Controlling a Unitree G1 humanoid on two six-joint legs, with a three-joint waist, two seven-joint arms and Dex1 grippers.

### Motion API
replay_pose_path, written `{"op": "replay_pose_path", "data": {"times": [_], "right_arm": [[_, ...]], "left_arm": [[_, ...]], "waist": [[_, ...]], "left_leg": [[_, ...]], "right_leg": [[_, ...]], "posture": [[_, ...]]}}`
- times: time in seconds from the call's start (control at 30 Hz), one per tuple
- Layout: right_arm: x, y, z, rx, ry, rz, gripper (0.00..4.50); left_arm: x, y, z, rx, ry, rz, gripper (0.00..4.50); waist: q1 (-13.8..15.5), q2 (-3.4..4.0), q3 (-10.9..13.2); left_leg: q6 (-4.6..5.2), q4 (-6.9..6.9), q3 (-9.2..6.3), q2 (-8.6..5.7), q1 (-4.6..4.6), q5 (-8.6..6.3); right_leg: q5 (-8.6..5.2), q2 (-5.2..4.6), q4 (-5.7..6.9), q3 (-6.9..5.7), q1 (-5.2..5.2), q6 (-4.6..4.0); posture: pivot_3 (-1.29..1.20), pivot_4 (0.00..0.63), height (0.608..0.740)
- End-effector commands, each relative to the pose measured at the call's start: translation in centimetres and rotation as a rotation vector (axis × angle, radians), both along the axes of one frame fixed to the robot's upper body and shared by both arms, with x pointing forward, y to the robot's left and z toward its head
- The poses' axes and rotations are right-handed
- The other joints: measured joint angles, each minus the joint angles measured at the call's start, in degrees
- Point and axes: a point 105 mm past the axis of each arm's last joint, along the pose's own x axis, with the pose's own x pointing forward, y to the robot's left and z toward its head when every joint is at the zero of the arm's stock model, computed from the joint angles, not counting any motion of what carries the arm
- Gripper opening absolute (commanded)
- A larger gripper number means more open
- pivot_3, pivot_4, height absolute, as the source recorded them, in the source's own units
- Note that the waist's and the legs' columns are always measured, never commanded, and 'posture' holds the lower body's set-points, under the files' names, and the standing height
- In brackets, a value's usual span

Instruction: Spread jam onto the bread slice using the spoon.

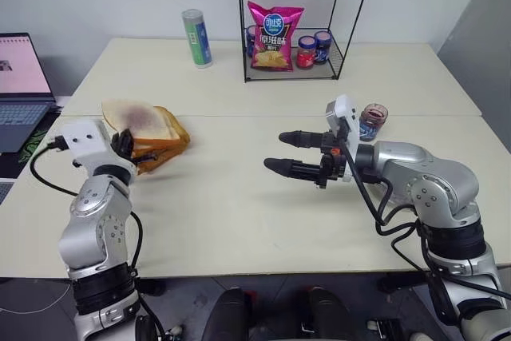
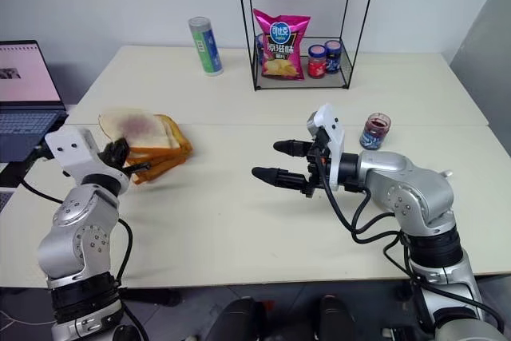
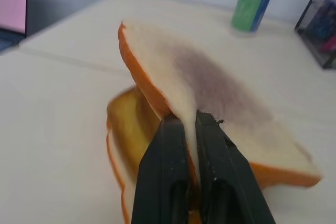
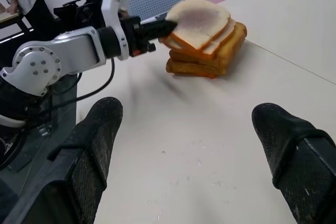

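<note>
While left claw [image 3: 190, 129] pinches bread slice [image 3: 210, 82] above table [image 1: 239, 213], right claw [image 1: 289, 153] gapes.

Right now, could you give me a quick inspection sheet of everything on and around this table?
Surface: pale table, two tops joined by a seam.
Job's things: bread slice with a purple smear, lifted at its edge off the bread stack; jam jar near the right arm; spoon: nothing seen.
Clutter: green can; wire rack holding a pink chip bag and three lidded jars.
End effectors: left end effector shut on the slice; right end effector open, empty.
Cables: black cables along both arms.
Surroundings: laptop at the left.
</note>
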Motion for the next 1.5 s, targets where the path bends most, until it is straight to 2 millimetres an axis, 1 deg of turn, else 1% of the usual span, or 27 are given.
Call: {"op": "replay_pose_path", "data": {"times": [0.03, 0.07, 0.13, 0.17, 0.2, 0.37, 0.5, 0.6, 0.67, 0.73, 0.8, 0.9, 0.93, 0.97, 1.0, 1.17, 1.2, 1.3, 1.43, 1.5], "right_arm": [[-0.5, 0.0, 1.0, 0.009, -0.044, 0.012, 4.35], [-0.5, -0.1, 1.0, 0.007, -0.043, 0.012, 4.35], [-0.5, -0.1, 1.0, 0.005, -0.041, 0.012, 4.35], [-0.6, -0.1, 1.0, 0.004, -0.04, 0.013, 4.35], [-0.6, -0.1, 1.0, 0.003, -0.04, 0.013, 4.35], [-0.6, 0.0, 0.9, 0.003, -0.04, 0.012, 4.35], [-0.7, 0.2, 0.9, 0.007, -0.039, 0.014, 4.35], [-0.7, 0.2, 1.0, 0.009, -0.038, 0.015, 4.35], [-0.7, 0.3, 1.0, 0.011, -0.037, 0.016, 4.35], [-0.7, 0.4, 1.0, 0.01, -0.037, 0.018, 4.35], [-0.7, 0.4, 1.0, 0.011, -0.037, 0.022, 4.35], [-0.7, 0.4, 0.9, 0.011, -0.037, 0.026, 4.35], [-0.8, 0.4, 0.9, 0.011, -0.037, 0.027, 4.35], [-0.8, 0.5, 0.9, 0.011, -0.037, 0.029, 4.35], [-0.9, 0.5, 0.9, 0.012, -0.036, 0.031, 4.35], [-0.9, 0.7, 0.9, 0.015, -0.033, 0.032, 4.35], [-0.9, 0.7, 1.0, 0.015, -0.032, 0.033, 4.35], [-0.9, 0.7, 1.2, 0.014, -0.034, 0.036, 4.35], [-0.9, 0.6, 1.2, 0.014, -0.033, 0.034, 4.35], [-0.8, 0.5, 1.2, 0.013, -0.036, 0.03, 4.35]], "left_arm": [[-0.5, 0.7, -0.4, -0.05, 0.01, 0.019, 0.02], [-0.5, 0.7, -0.3, -0.053, 0.006, 0.011, 0.02], [-0.5, 0.6, -0.4, -0.066, 0.001, 0.0, 0.56], [-0.5, 0.5, -0.4, -0.072, 0.002, -0.007, 0.62], [-0.5, 0.5, -0.5, -0.07, 0.006, -0.01, 0.78], [-0.6, 0.6, -0.7, -0.029, 0.026, -0.007, 1.76], [-0.7, 0.5, -0.6, -0.016, 0.015, -0.005, 1.76], [-0.7, 0.0, 0.0, 0.01, -0.016, -0.025, 1.76], [-0.7, -0.3, 0.3, -0.016, -0.043, -0.037, 1.76], [-0.7, -0.4, 0.4, -0.039, -0.057, -0.043, 1.41], [-0.7, -0.5, 0.6, -0.047, -0.073, -0.05, 1.16], [-0.8, -0.4, 1.0, -0.031, -0.086, -0.048, 0.46], [-0.9, -0.3, 1.1, -0.021, -0.09, -0.044, 0.33], [-1.0, -0.1, 1.3, -0.006, -0.098, -0.036, 0.11], [-1.1, 0.0, 1.4, 0.004, -0.103, -0.031, 0.05], [-1.1, 0.2, 2.0, 0.041, -0.121, -0.027, 0.05], [-1.1, 0.2, 2.4, 0.06, -0.134, -0.024, 0.05], [-0.8, -0.7, 4.0, 0.112, -0.186, -0.053, 0.05], [-0.5, -1.2, 5.3, 0.12, -0.236, -0.07, 0.05], [-0.3, -1.7, 6.3, 0.113, -0.271, -0.092, 0.05]], "waist": [[0.0, 0.0, 0.0], [0.0, 0.0, 0.0], [0.0, 0.0, 0.0], [0.0, 0.0, 0.0], [0.0, 0.0, 0.0], [0.0, 0.0, 0.0], [0.0, 0.0, 0.0], [0.0, 0.0, 0.0], [0.1, 0.0, 0.0], [0.1, 0.0, 0.0], [0.1, 0.0, 0.0], [0.1, 0.0, 0.0], [0.1, 0.0, 0.0], [0.0, 0.0, 0.0], [0.0, 0.0, 0.0], [0.0, 0.0, 0.0], [0.0, 0.0, 0.0], [0.0, 0.0, 0.0], [0.1, 0.0, 0.0], [0.0, 0.0, 0.0]], "left_leg": [[0.0, 0.0, -0.01, 0.0, -0.01, 0.0], [0.0, 0.0, 0.0, 0.0, 0.0, 0.0], [0.0, 0.0, 0.01, -0.01, 0.01, 0.0], [0.0, 0.0, 0.01, -0.02, 0.01, 0.0], [0.0, 0.0, 0.01, -0.01, 0.01, 0.0], [0.0, 0.0, -0.01, 0.0, 0.01, 0.0], [0.0, 0.0, 0.0, -0.02, 0.01, 0.0], [0.0, 0.0, -0.01, -0.01, 0.01, 0.0], [0.0, 0.0, -0.01, 0.0, 0.01, 0.0], [0.0, 0.0, -0.02, 0.0, 0.0, 0.0], [0.0, 0.0, -0.02, -0.01, 0.0, 0.0], [0.0, 0.0, -0.03, -0.01, 0.0, 0.0], [0.0, 0.0, -0.03, -0.01, 0.0, 0.0], [0.0, 0.0, -0.03, -0.01, 0.0, 0.0], [0.0, 0.0, -0.02, -0.01, 0.0, 0.0], [0.0, -0.01, -0.02, 0.0, -0.01, 0.0], [0.0, -0.01, -0.02, 0.0, -0.01, -0.01], [0.0, -0.01, -0.02, 0.0, -0.02, -0.01], [-0.01, -0.01, -0.04, 0.0, -0.04, -0.01], [-0.01, -0.01, -0.03, 0.0, -0.04, -0.01]], "right_leg": [[0.0, 0.0, -0.01, -0.02, 0.0, 0.0], [0.0, -0.01, -0.01, 0.0, 0.01, 0.0], [0.0, -0.02, -0.01, 0.01, 0.02, 0.0], [0.0, -0.02, -0.01, 0.02, 0.01, 0.0], [0.0, -0.02, -0.01, 0.03, 0.01, 0.0], [0.0, -0.02, 0.0, 0.01, 0.01, -0.01], [0.0, -0.03, -0.01, 0.02, 0.01, -0.01], [0.0, -0.04, -0.01, 0.02, 0.01, -0.01], [0.0, -0.04, -0.01, 0.02, 0.01, -0.01], [0.0, -0.04, -0.02, 0.03, 0.01, -0.02], [0.0, -0.06, -0.02, 0.04, 0.01, -0.01], [0.0, -0.06, -0.02, 0.03, 0.01, -0.01], [0.0, -0.06, -0.02, 0.03, 0.01, -0.01], [0.0, -0.06, -0.02, 0.03, 0.01, -0.01], [0.0, -0.06, -0.03, 0.03, 0.01, -0.01], [0.0, -0.06, -0.04, 0.02, 0.0, -0.01], [0.0, -0.06, -0.04, 0.02, 0.0, -0.02], [0.0, -0.06, -0.04, 0.01, 0.0, -0.02], [-0.01, -0.06, -0.06, 0.02, 0.0, -0.02], [-0.01, -0.06, -0.06, 0.02, -0.01, -0.02]], "posture": [[0.0, 0.15, 0.74], [0.0, 0.15, 0.74], [0.0, 0.15, 0.74], [0.0, 0.15, 0.74], [0.0, 0.15, 0.74], [0.0, 0.15, 0.74], [0.0, 0.15, 0.74], [0.0, 0.15, 0.74], [0.0, 0.15, 0.74], [0.0, 0.15, 0.74], [0.0, 0.15, 0.74], [0.0, 0.15, 0.74], [0.0, 0.15, 0.74], [0.0, 0.15, 0.74], [0.0, 0.15, 0.74], [0.0, 0.15, 0.74], [0.0, 0.15, 0.74], [0.0, 0.15, 0.74], [0.0, 0.15, 0.74], [0.0, 0.15, 0.74]]}}
